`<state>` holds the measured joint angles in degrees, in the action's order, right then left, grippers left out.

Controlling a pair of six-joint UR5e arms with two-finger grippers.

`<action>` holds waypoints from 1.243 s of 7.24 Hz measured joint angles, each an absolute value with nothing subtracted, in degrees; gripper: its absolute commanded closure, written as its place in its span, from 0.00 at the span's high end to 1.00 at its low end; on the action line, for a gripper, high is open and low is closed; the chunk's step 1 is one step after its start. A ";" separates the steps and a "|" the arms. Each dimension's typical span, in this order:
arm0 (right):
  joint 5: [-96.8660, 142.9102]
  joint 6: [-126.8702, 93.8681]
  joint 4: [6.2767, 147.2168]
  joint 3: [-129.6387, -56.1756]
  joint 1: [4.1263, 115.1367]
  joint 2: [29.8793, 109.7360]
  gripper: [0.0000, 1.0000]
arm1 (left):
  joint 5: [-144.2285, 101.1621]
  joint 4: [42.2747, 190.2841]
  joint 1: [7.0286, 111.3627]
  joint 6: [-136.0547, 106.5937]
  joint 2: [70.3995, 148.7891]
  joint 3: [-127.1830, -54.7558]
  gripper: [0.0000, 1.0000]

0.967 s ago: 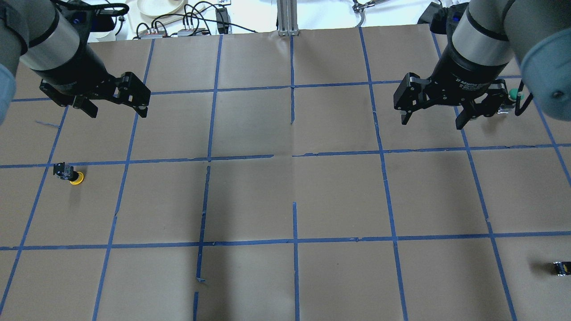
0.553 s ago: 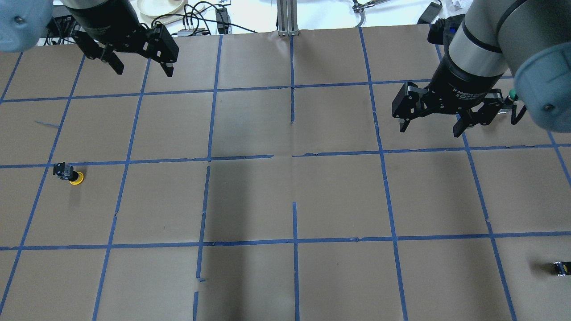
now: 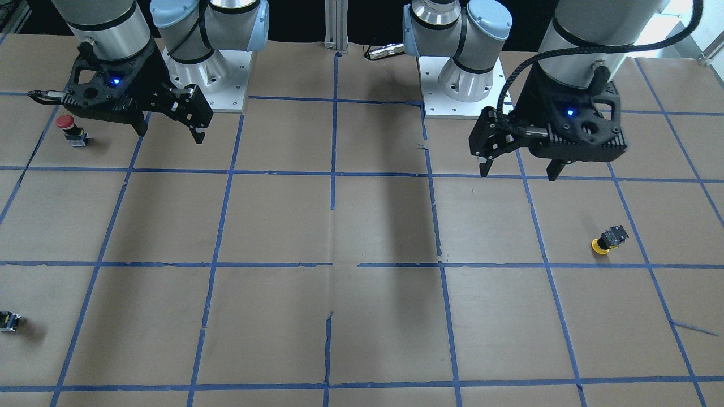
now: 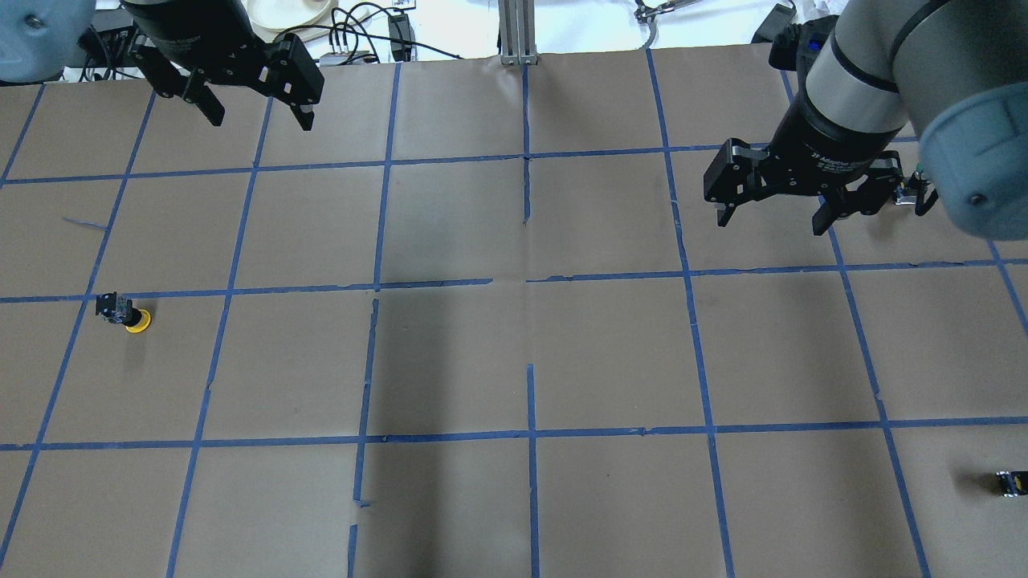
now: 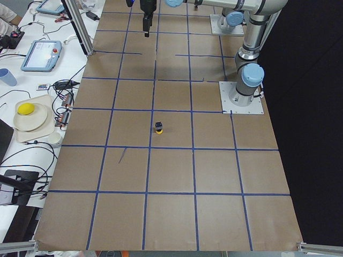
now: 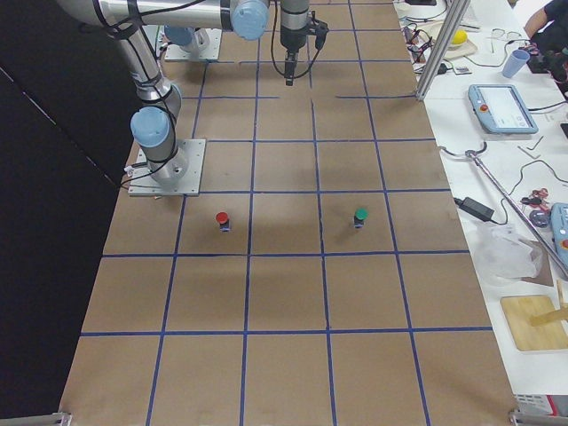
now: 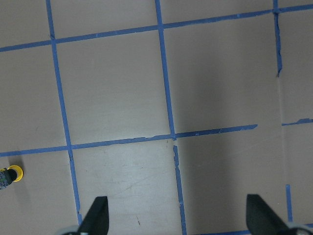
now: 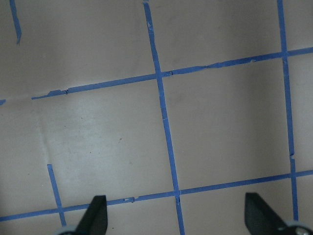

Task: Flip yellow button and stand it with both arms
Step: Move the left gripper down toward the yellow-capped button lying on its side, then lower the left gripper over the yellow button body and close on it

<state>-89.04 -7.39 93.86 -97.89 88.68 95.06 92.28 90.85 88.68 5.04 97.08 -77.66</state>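
The yellow button (image 4: 128, 315) sits on the brown paper at the table's left side, yellow cap low and black body tilted above it. It also shows in the front view (image 3: 608, 240), the left side view (image 5: 159, 128) and at the left edge of the left wrist view (image 7: 12, 175). My left gripper (image 4: 262, 122) is open and empty, high over the far left squares and well away from the button; it shows in the front view (image 3: 518, 174) too. My right gripper (image 4: 771, 225) is open and empty over the right side, also in the front view (image 3: 169, 135).
A red-capped button (image 3: 67, 124) and a green-capped button (image 6: 360, 216) stand on the right side near my right gripper. The red-capped button is at the near right edge. Cables and a plate (image 4: 289, 12) lie beyond the far edge, beside a metal post (image 4: 518, 32).
My left gripper has swung away toward the far edge of the table, still open. My right gripper has shifted slightly. The yellow button has not moved.
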 measured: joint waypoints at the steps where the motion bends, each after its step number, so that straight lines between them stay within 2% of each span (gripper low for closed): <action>1: -89.02 -7.36 94.35 -97.90 88.68 95.04 1.00 | 92.48 91.11 85.52 5.81 96.55 -77.88 0.98; 3: -88.96 -7.32 94.58 -97.91 88.68 94.98 1.00 | 92.64 89.31 76.14 13.81 97.01 -81.44 0.99; 9: -90.38 -4.74 94.70 -97.91 88.50 94.89 1.00 | 91.96 63.45 57.58 26.43 100.48 -100.53 0.99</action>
